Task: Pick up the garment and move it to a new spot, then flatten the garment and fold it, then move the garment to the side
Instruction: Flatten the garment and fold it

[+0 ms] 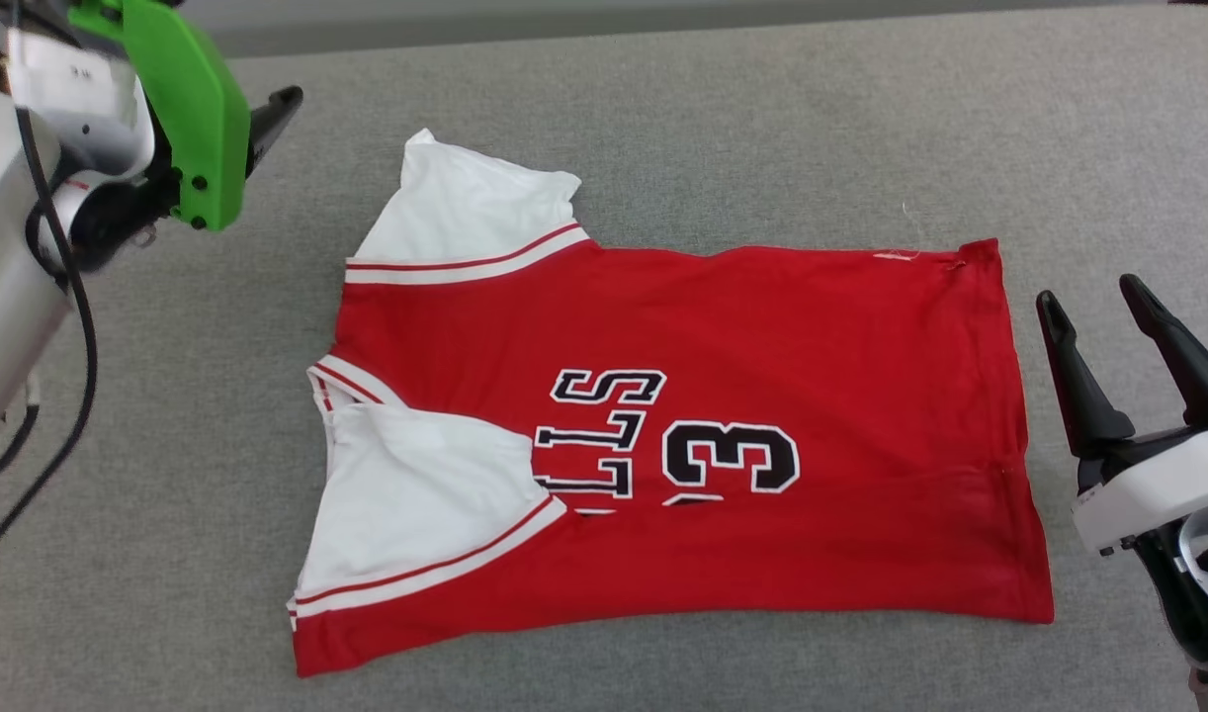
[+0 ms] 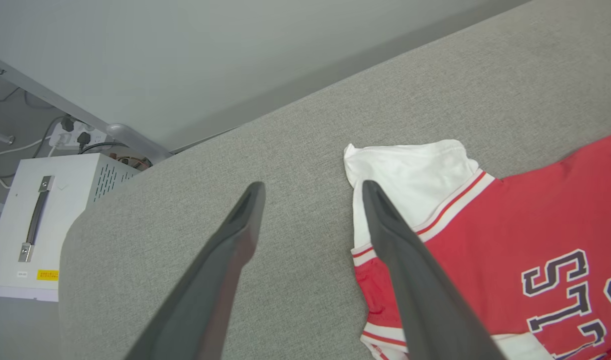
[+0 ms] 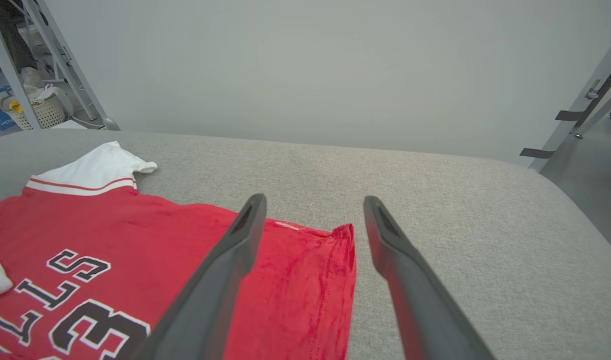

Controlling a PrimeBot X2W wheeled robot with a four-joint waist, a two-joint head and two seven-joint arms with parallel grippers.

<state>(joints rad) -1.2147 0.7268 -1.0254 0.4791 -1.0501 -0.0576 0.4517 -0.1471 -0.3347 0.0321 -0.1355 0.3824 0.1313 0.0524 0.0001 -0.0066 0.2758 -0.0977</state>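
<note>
My right gripper (image 1: 1090,295) stands spread and empty, just beside the hem of the jersey (image 1: 812,346). Jersey lies flat on the grey pad (image 1: 663,119), near sleeve folded inward. My left gripper (image 2: 311,187) hangs spread, empty, by the far sleeve.

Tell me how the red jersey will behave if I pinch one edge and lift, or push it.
Probably floppy: the jersey lies limp and flat, with one white sleeve folded over its front, so a lifted edge would likely drape. Likely light, being thin cloth. Pushed, it may bunch rather than slide, since the grey surface looks textured.
</note>
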